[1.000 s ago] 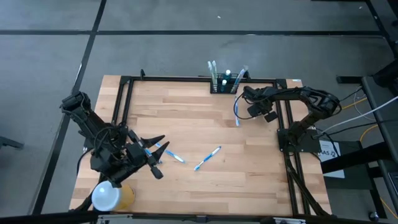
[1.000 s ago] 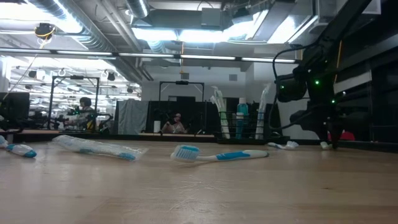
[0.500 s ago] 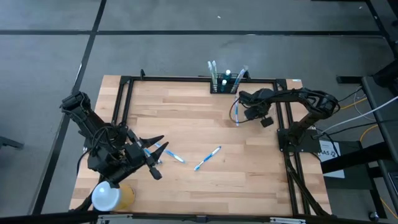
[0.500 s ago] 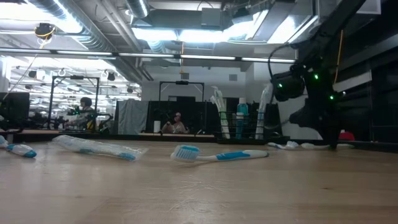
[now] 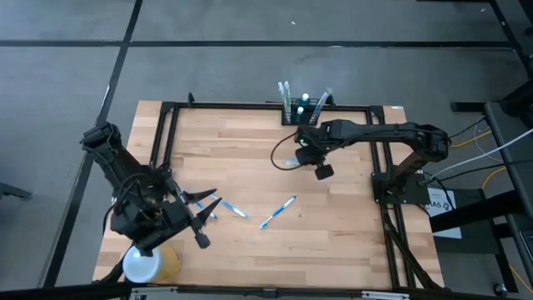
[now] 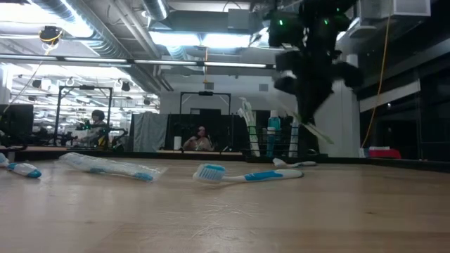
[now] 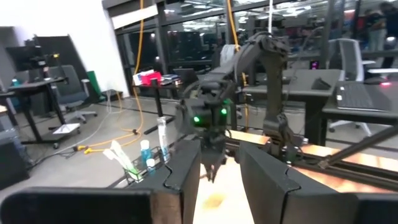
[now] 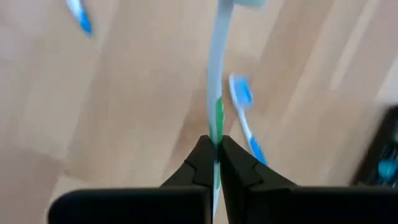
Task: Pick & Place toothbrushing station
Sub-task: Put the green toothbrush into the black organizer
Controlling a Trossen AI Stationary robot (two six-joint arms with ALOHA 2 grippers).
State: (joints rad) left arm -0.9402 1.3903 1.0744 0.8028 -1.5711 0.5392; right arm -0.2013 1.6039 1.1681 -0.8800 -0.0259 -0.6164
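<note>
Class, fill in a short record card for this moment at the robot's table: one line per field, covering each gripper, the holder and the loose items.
right gripper: shut on a white-and-green toothbrush, lifted above the table
left gripper: open, high at the table's near left, over a blue-and-white toothbrush
toothbrushing station: at the far edge, already holding items upright
loose toothbrush: lying mid-table
yellow cylinder: near left corner
</note>
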